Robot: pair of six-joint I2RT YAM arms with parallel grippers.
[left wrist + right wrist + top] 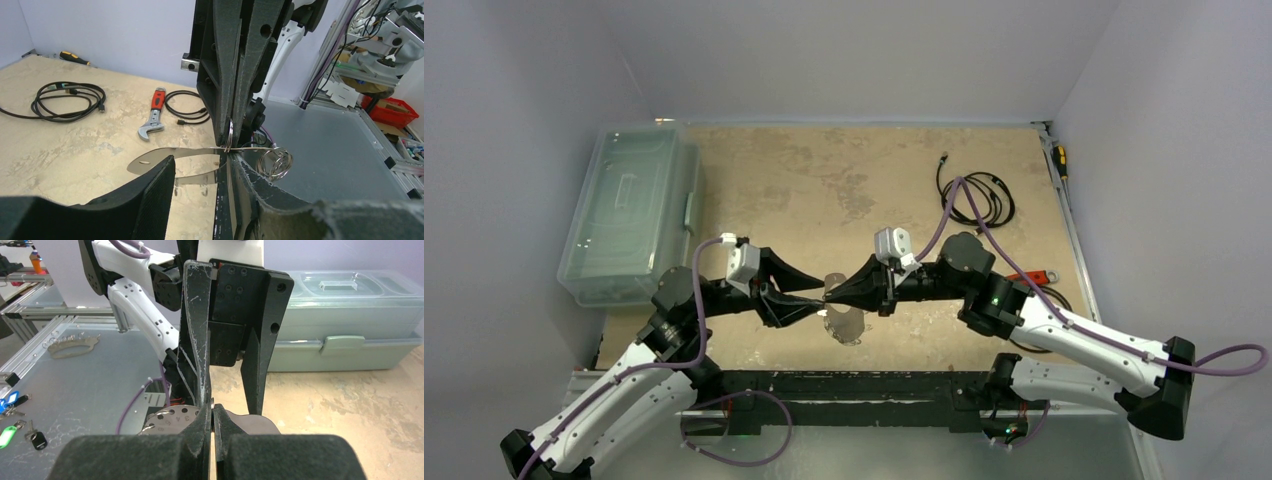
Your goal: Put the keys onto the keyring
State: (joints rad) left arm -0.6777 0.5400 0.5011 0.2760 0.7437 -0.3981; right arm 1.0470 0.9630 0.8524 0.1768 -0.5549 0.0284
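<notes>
The keyring [845,322] is a flat silvery crescent plate with small numbered holes, held level above the table's near middle. My right gripper [828,296] is shut on a small split ring [212,402] at the plate's edge; the ring also shows in the left wrist view [228,135]. My left gripper [816,295] is part open, the plate [160,159] lying across its fingertips, with the plate's edge against one finger. More wire rings [274,162] hang at that end. I see no keys on the table.
A red-handled wrench [1034,278] and a thin black cable loop lie just behind my right forearm. A coiled black cable [979,195] is at the back right. A clear lidded box [629,210] stands at the left. Tagged keys [30,432] lie on grey flooring off the table.
</notes>
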